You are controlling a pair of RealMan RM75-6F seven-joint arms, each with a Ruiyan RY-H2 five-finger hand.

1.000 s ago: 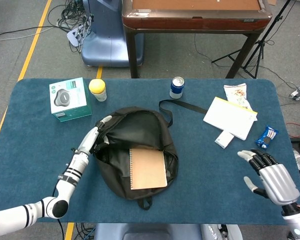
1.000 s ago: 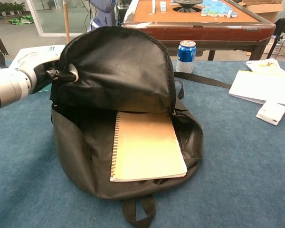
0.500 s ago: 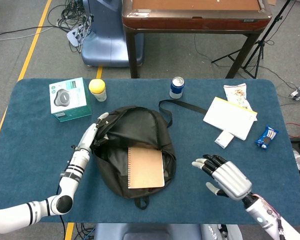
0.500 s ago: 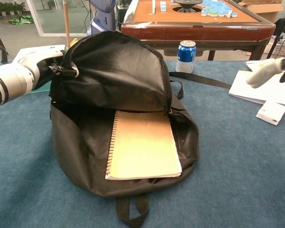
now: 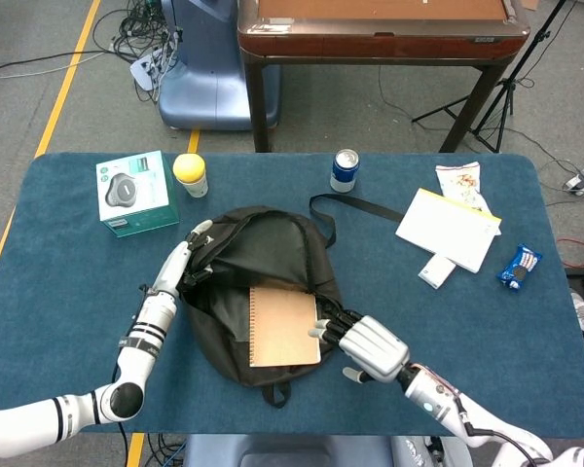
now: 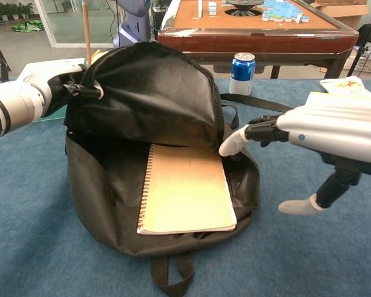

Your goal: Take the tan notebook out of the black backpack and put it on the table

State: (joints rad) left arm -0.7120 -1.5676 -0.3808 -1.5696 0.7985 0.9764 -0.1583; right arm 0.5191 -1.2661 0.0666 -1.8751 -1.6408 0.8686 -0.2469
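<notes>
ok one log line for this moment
left hand: holds black backpack flap open | right hand: open, at tan notebook edge | notebook: inside backpack

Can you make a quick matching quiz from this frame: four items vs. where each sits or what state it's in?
Column 1:
1. tan notebook
2. blue can
3. left hand
4. right hand

Column 2:
A. holds the flap of the black backpack open
B. lies in the open backpack
C. open, fingers at the backpack's right edge
D. stands upright on the table beyond the backpack

Pairs: 1-B, 2-D, 3-A, 4-C
</notes>
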